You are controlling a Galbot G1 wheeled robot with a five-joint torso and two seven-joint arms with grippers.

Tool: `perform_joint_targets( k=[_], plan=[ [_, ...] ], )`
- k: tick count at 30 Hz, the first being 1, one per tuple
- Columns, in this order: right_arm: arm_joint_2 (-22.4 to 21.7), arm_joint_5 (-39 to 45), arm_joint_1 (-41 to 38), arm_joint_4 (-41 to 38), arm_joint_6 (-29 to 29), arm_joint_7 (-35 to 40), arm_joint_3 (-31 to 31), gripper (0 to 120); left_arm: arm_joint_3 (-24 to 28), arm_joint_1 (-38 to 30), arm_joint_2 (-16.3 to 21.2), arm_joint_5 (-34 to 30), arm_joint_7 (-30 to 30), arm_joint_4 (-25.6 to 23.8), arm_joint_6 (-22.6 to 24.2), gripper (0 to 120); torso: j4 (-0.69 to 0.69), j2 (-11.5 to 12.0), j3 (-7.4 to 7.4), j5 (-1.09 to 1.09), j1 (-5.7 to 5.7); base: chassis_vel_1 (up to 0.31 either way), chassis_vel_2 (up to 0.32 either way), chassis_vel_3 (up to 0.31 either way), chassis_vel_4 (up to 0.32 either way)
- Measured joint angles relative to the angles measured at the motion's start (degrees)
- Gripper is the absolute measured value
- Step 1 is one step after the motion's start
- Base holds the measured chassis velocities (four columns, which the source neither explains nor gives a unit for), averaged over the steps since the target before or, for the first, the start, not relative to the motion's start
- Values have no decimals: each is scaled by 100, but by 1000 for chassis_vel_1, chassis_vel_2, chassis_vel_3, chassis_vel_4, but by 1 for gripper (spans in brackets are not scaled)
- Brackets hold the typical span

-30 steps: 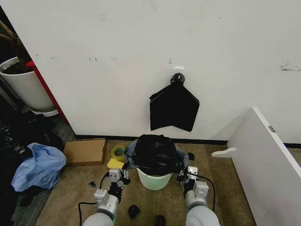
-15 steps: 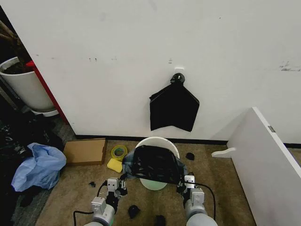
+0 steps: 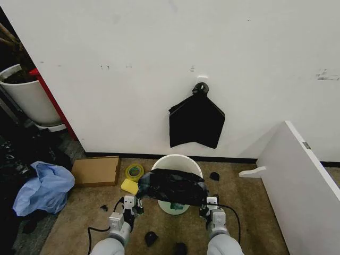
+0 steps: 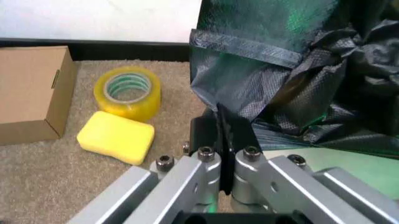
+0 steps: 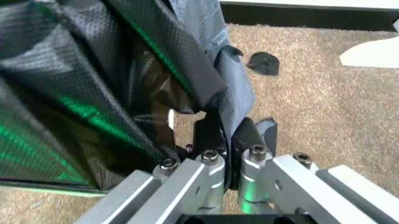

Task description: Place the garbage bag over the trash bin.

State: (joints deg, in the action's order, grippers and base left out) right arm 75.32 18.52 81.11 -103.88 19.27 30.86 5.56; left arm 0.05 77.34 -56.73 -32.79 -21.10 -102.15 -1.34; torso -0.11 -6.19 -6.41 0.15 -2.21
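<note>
Both grippers pinch the garbage bag (image 3: 172,187) over the trash bin (image 3: 177,160).
Left gripper (image 3: 139,202) and right gripper (image 3: 204,206) clamp opposite edges.

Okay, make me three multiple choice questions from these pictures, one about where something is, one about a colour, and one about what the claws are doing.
1. Where is the garbage bag?
A. stretched between both claws above the trash bin
B. lying flat on the carpet
C. hanging on the wall

2. What colour is the sponge beside the tape roll?
A. blue
B. yellow
C. red

3. What state is the left claw in?
A. wide open
B. shut on the tape roll
C. shut on the garbage bag

Answers: 1 A, its edges run to the left claw and the right claw. 2 B, plainly yellow. 3 C, bag film is pinched there.
</note>
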Motion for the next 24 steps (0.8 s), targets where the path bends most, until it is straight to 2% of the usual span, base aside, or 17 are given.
perform_joint_targets(
  k=[12, 19, 23, 24],
  plan=[
    [37, -121, -56, 264, -405, -155, 27, 0, -222, -111, -190, 74, -114, 318, -30, 0, 0, 0, 0, 1, 0, 0, 0, 0, 0],
    [42, -130, 31, 110, -490, -135, 26, 0, -275, -49, -221, 113, -109, 268, -19, 0, 1, 0, 0, -1, 0, 0, 0, 0, 0],
    [-27, -131, 161, -52, -549, -126, 10, 0, -336, 53, -124, 112, -109, 96, 151, 10, 0, 0, 0, 0, 0, 0, 0, 0, 0],
    [-61, -133, 220, -121, -586, -126, 2, 7, -364, 95, -95, 113, -109, 24, 192, 16, 0, 0, 0, 1, 0, 0, 0, 0, 0]
  ],
)
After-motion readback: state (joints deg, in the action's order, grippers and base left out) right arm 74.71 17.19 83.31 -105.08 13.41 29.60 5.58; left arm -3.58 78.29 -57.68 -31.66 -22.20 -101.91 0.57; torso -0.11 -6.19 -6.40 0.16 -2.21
